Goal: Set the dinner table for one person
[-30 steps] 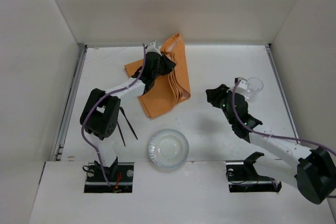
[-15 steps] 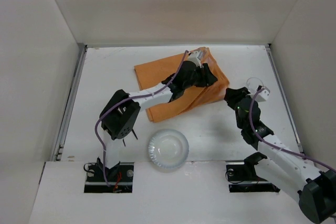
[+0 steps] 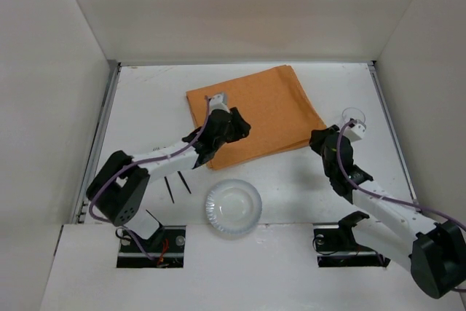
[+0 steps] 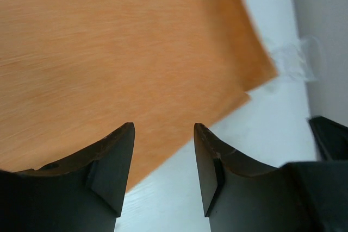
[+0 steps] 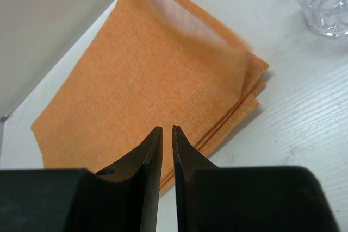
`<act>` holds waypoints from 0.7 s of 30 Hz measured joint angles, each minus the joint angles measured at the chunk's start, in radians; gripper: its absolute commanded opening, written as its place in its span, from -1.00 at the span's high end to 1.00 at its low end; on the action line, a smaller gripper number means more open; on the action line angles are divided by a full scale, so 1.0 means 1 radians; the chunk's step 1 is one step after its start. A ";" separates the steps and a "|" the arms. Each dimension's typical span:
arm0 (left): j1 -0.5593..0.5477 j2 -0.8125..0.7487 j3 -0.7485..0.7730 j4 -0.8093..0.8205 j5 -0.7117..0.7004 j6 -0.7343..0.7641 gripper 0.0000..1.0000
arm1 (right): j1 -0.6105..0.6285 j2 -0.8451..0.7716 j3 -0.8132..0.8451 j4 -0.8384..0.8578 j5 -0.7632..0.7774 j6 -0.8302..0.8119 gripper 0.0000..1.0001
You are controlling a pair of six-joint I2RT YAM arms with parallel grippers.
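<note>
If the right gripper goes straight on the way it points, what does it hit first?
Most likely the orange placemat, near its layered corner; the glass stands off to one side.

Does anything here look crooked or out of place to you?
The orange cloth placemat lies askew, its edges at a slant to the white tabletop, folded layers fanning at one corner. The clear round plate sits off it, toward the near edge.

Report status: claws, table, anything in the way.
Left claw open, empty, over the orange mat. Right claw shut, empty, near the glass. Table: mat laid out, plate near front edge, off the mat. No obstruction seen.
</note>
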 measured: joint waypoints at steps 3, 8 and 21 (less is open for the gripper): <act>0.037 -0.120 -0.145 -0.038 -0.119 -0.031 0.10 | 0.000 0.026 0.006 0.000 -0.015 -0.001 0.46; 0.081 -0.269 -0.313 -0.134 -0.225 -0.071 0.08 | 0.000 0.074 0.022 0.001 -0.041 -0.005 0.17; 0.097 -0.234 -0.375 -0.230 -0.185 -0.135 0.37 | 0.000 0.109 0.026 0.011 -0.080 -0.010 0.00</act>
